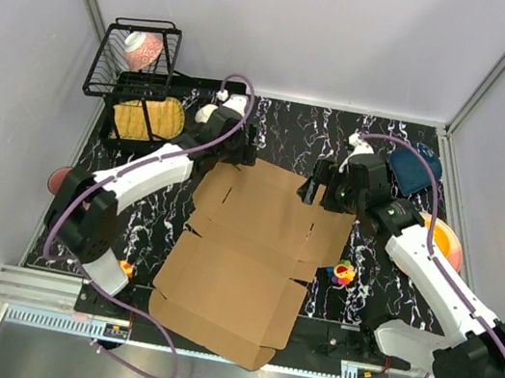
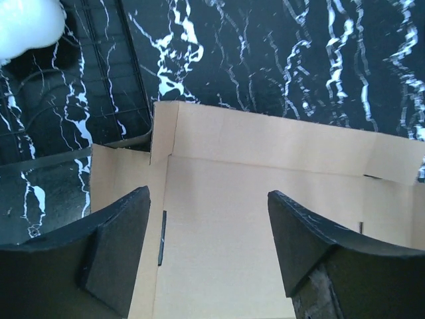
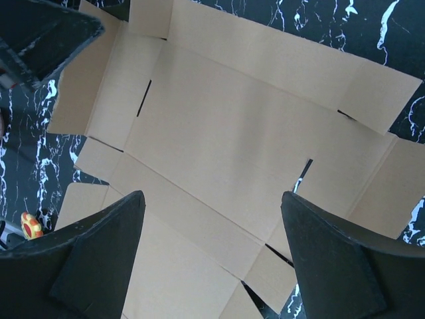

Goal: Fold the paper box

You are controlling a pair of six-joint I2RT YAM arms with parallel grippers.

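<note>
The paper box [image 1: 251, 252] is a plain brown die-cut cardboard sheet lying flat and unfolded on the black marbled table, its near end hanging over the front edge. My left gripper [image 1: 240, 146] is open and empty over the sheet's far left corner; its wrist view shows the cardboard [image 2: 265, 199] between its fingers [image 2: 123, 246]. My right gripper [image 1: 316, 189] is open and empty over the sheet's far right side; its wrist view shows most of the sheet [image 3: 226, 133] with its creases and slots below.
A black wire basket [image 1: 136, 59] and a yellow item [image 1: 146, 116] sit at the far left. A dark blue object [image 1: 412, 170] and an orange one [image 1: 447, 241] lie at the right. A small colourful toy [image 1: 343, 273] rests beside the sheet's right edge.
</note>
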